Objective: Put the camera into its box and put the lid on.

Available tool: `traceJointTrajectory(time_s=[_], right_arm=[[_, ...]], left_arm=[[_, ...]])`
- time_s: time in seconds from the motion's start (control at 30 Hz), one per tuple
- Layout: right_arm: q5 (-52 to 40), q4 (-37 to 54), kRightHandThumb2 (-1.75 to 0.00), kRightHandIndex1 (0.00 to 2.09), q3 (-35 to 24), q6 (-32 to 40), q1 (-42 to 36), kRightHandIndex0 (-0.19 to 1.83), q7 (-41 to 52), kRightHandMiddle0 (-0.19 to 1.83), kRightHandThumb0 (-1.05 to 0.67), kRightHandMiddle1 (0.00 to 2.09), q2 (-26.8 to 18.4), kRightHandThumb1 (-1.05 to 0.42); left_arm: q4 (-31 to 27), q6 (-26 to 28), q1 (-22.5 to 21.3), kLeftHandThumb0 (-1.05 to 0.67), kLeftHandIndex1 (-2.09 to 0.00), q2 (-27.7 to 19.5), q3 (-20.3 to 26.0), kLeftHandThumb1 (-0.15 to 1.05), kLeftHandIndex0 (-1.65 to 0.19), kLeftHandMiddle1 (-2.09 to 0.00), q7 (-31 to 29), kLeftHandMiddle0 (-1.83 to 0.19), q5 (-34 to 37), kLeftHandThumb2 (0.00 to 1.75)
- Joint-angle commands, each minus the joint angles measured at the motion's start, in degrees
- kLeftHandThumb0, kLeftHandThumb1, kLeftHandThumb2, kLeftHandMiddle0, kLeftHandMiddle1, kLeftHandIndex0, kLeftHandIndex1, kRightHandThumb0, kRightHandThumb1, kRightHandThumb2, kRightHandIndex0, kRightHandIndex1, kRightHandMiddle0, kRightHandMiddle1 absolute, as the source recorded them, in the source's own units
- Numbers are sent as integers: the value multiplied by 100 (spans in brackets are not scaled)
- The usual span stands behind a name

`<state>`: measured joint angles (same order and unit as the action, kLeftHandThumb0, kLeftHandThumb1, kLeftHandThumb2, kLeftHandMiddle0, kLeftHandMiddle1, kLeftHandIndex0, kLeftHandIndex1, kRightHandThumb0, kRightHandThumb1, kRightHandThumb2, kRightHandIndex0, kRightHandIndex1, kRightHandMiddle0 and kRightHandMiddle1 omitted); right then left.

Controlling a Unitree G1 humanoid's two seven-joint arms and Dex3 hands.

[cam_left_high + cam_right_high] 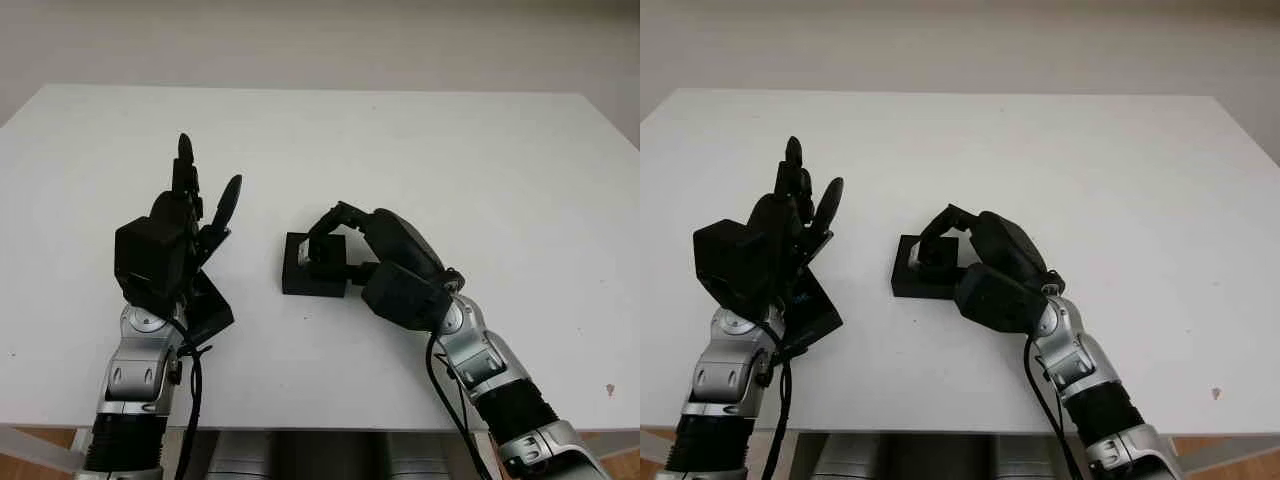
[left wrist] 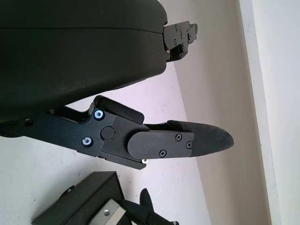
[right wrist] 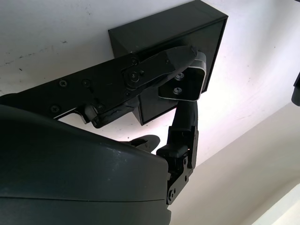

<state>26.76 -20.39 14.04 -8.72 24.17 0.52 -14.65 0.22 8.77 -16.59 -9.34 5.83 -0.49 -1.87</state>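
- Now, from my head, I see my right hand reaching over the black box on the white table. My fingers curl around a small grey camera and hold it just above the box, at my fingertips.
- My left hand is up in the air, off to the far side of the box from my right hand. It is open and holds nothing. Just under its wrist lies a flat black piece, which I think is the lid.
- From my left wrist, I see my open finger over the table, with the box corner below it at the bottom of the view.
- From my right wrist, I see the camera pinched at my fingertips, right over the open box. I cannot see anything else inside the box.
- I think I am at the step of putting the camera in. Next I should lower it straight down, let go gently, then fetch the lid.
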Motion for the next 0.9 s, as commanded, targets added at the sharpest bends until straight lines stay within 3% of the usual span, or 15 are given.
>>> traceJointTrajectory(time_s=[0.0, 0.23, 0.47, 0.53, 0.63, 0.87], right_arm=[[42, 34, -5, 12, 77, -70, -20, 43, 4, 44, -49, 109, -19, -90], [215, -1, -6, 14, 216, -164, -88, 46, -114, 47, -44, 114, 8, -90], [431, -379, -5, 22, 324, -842, -136, 49, -805, 44, -40, 140, 35, -92], [451, -482, -5, 32, 306, -1053, -147, 45, -1024, 42, -39, 144, 52, -92], [382, -617, -5, 66, 246, -1311, -136, 26, -1224, 39, -38, 147, 88, -92], [-15, -694, -6, 75, -6, -1403, -91, 17, -1309, 36, -38, 148, 244, -94]], left_arm=[[-83, 6, 10, -74, 0, -11, -13, 105, 19, -2, 4, 19, -11, 41], [-120, 25, 38, -74, 0, 4, -16, 105, 19, -1, -17, 19, 14, 41], [-117, 22, 49, -75, 0, 22, -26, 105, 19, -2, 24, 19, -15, 41], [-97, -6, 42, -75, 0, 24, -23, 105, 19, -2, 28, 19, -13, 41], [-68, -28, 28, -76, 0, -2, -48, 105, 19, -2, 46, 19, -77, 41], [-76, -21, 29, -75, -1, 6, -49, 105, 19, -3, 58, 19, -88, 41]])
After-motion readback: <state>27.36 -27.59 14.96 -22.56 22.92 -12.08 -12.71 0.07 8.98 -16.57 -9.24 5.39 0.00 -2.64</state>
